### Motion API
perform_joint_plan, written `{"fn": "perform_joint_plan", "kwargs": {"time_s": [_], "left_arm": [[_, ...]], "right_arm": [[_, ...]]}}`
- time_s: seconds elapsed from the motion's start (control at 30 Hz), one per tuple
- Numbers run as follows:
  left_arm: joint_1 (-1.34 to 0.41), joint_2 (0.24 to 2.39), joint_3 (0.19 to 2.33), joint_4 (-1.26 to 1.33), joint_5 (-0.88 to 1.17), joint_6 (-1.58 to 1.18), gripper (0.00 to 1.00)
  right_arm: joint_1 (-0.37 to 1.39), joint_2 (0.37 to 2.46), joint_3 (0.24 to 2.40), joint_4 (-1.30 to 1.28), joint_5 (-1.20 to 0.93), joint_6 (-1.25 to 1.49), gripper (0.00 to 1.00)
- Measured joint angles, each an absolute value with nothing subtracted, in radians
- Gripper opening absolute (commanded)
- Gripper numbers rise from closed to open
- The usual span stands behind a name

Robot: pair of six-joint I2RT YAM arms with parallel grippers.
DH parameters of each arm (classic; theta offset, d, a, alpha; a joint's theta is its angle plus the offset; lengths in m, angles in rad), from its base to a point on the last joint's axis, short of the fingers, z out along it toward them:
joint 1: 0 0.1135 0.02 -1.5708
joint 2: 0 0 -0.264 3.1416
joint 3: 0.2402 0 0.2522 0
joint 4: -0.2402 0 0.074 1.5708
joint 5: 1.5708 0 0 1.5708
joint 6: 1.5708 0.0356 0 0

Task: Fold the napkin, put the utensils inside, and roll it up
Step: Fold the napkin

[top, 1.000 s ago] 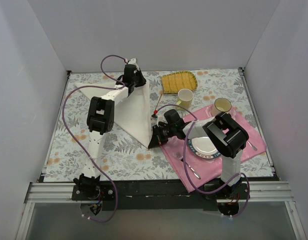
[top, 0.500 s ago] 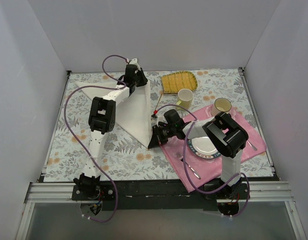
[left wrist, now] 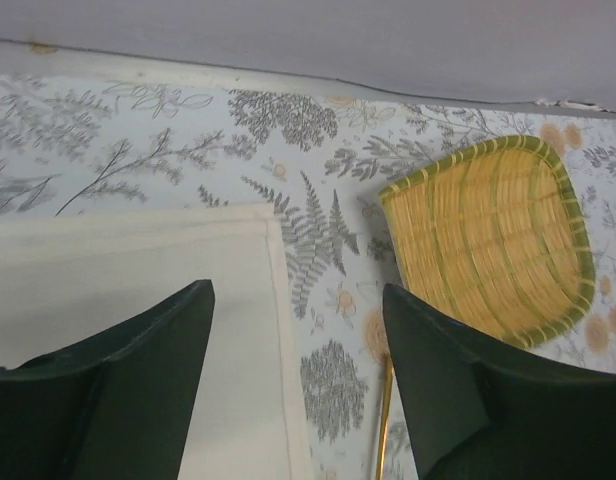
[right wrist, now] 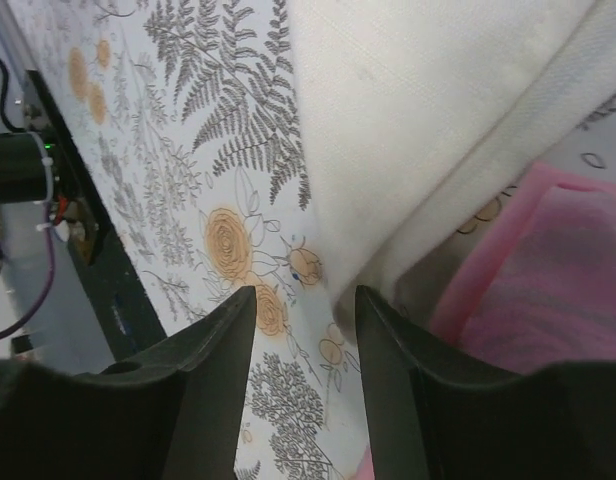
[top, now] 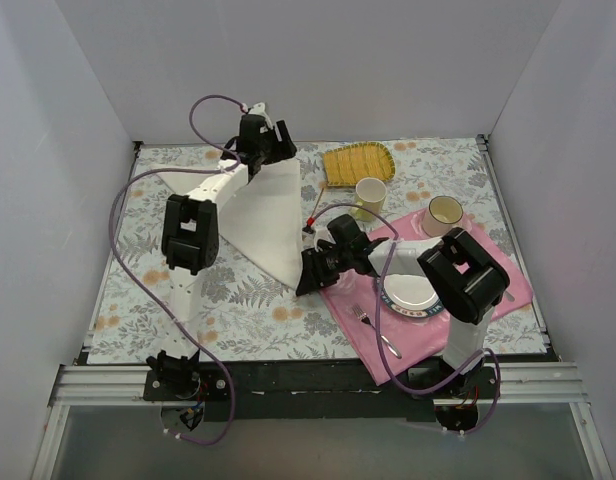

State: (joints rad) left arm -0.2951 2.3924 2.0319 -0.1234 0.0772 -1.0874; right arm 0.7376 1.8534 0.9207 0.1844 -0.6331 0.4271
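overhead, the napkin (top: 263, 215) lies as a folded triangle on the floral tablecloth (top: 138, 290), its near point just left of the edge of the pink placemat (top: 508, 285). the left gripper (top: 263, 152) sits over the napkin's far corner, and the right gripper (top: 306, 275) is at its near point, but from up here neither pair of jaws can be read.

the wrist views settle that. in the left wrist view the left gripper (left wrist: 296, 295) stands wide apart with nothing between its fingers, and the napkin (left wrist: 138, 270) shows a hemmed corner lying flat on the cloth below. this view also shows the gold utensil (left wrist: 384, 425) as a thin rod on the tablecloth, just beside the napkin's edge and near the yellow woven mat (left wrist: 488, 240). from above the utensil is only a faint line between the napkin and that mat (top: 358, 163).

in the right wrist view the right gripper (right wrist: 303, 295) is parted too and clamps nothing. the napkin (right wrist: 438, 130) tapers to its point just past the fingertips, doubled layers visible along one edge, which lies beside the placemat (right wrist: 548, 270).

only the overhead view takes in the plate (top: 408, 292) on the placemat and the two cups (top: 370, 192) behind it.
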Motion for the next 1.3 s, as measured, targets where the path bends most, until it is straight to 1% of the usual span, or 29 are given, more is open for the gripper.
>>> {"fn": "perform_joint_plan", "kwargs": {"time_s": [0.07, 0.1, 0.13, 0.23, 0.33, 0.4, 0.43, 0.47, 0.5, 0.57, 0.6, 0.8, 0.97, 1.17, 1.3], "left_arm": [[-0.269, 2.277, 1.922, -0.138, 0.094, -1.093, 0.48], [-0.252, 2.231, 1.876, -0.127, 0.108, -1.093, 0.39], [-0.223, 2.176, 1.821, -0.123, 0.127, -1.094, 0.35], [-0.115, 2.074, 1.711, -0.102, 0.174, -1.104, 0.24], [0.000, 2.046, 1.635, -0.074, 0.209, -1.121, 0.16], [0.058, 2.063, 1.610, -0.076, 0.229, -1.135, 0.11], [0.078, 2.079, 1.608, -0.078, 0.237, -1.143, 0.10], [0.091, 2.098, 1.608, -0.075, 0.242, -1.149, 0.08], [0.098, 2.114, 1.608, -0.076, 0.247, -1.153, 0.06], [0.101, 2.145, 1.608, -0.080, 0.257, -1.164, 0.04], [0.100, 2.157, 1.608, -0.078, 0.263, -1.170, 0.04], [0.108, 2.205, 1.608, -0.078, 0.289, -1.210, 0.04], [0.138, 2.233, 1.621, -0.066, 0.290, -1.233, 0.03], [0.178, 2.296, 1.622, -0.062, 0.283, -1.269, 0.00], [0.195, 2.296, 1.622, -0.066, 0.261, -1.288, 0.00]], "right_arm": [[0.738, 1.828, 0.938, 0.117, -0.578, 0.392, 0.57], [0.738, 1.818, 0.950, 0.076, -0.549, 0.373, 0.57], [0.738, 1.809, 0.966, 0.034, -0.517, 0.354, 0.59], [0.738, 1.797, 1.018, -0.063, -0.434, 0.303, 0.59], [0.740, 1.794, 1.061, -0.115, -0.398, 0.277, 0.55], [0.742, 1.797, 1.095, -0.142, -0.390, 0.269, 0.49], [0.744, 1.802, 1.118, -0.153, -0.386, 0.262, 0.47], [0.747, 1.810, 1.141, -0.160, -0.383, 0.259, 0.40], [0.751, 1.822, 1.167, -0.162, -0.380, 0.259, 0.37], [0.760, 1.848, 1.209, -0.156, -0.391, 0.259, 0.30], [0.764, 1.859, 1.224, -0.154, -0.399, 0.259, 0.29], [0.789, 1.934, 1.243, -0.125, -0.463, 0.266, 0.29], [0.797, 1.935, 1.167, -0.113, -0.467, 0.259, 0.30], [0.797, 1.935, 1.163, -0.109, -0.463, 0.250, 0.30], [0.802, 1.937, 1.162, -0.099, -0.465, 0.251, 0.30]]}}
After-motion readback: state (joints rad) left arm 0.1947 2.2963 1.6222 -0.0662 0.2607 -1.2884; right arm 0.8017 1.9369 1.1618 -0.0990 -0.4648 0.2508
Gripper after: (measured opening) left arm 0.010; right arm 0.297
